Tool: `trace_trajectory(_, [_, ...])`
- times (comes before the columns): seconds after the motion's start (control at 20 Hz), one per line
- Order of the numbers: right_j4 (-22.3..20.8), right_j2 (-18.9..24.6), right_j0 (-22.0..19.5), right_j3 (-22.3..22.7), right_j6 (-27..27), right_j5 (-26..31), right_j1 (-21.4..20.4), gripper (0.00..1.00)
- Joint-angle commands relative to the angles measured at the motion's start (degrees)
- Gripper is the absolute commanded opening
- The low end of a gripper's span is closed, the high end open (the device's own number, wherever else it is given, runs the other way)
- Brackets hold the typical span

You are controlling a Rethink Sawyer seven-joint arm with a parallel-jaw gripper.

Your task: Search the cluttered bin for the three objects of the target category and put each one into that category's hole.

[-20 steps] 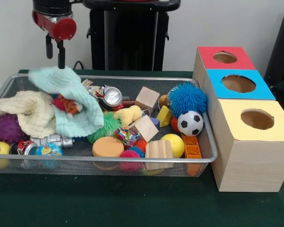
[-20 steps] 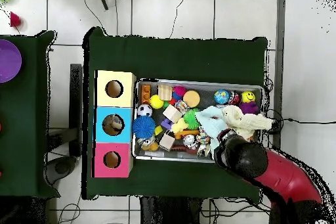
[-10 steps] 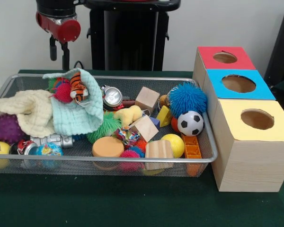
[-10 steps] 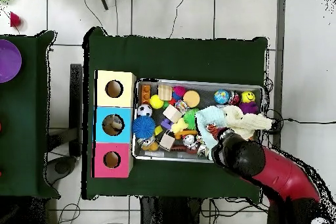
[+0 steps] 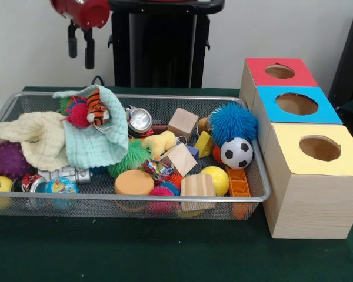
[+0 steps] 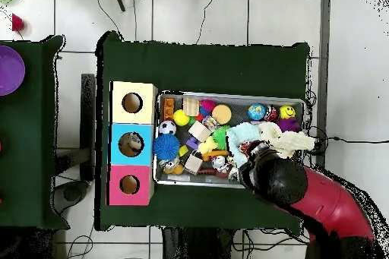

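Hanging empty with fingers apart, the pincer [image 5: 81, 48] is held high over the bin [image 5: 256, 170]; the tiger [image 5: 96, 107] lies just below, on the mint cloth [image 5: 97, 141].

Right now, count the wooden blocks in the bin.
3 plain wooden blocks: one at the back, one mid-bin, one at the front rim. Cloths may hide more.
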Motion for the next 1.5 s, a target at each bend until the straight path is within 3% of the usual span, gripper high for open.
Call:
trace_trajectory(0.05, [5.36,2.86,4.20,2.37,8.27,8.42,-4.52,1.00])
trace_trajectory(0.35, [8.20,1.97,6.23,4.83,10.06,2.02,-1.60,1.00])
trace_trajectory(0.7, [14.08,5.39,7.23,11.00,13.79,-12.44,4.45,1.00])
trace_trajectory(0.9, [17.03,6.10,8.47,12.26,15.42,-17.45,6.82,1.00])
trace_trajectory(1.2, [22.63,4.30,13.22,11.77,17.67,-20.06,8.33,1.00])
trace_trajectory(1.5, [29.86,-1.20,22.34,8.37,20.53,-17.38,9.08,1.00])
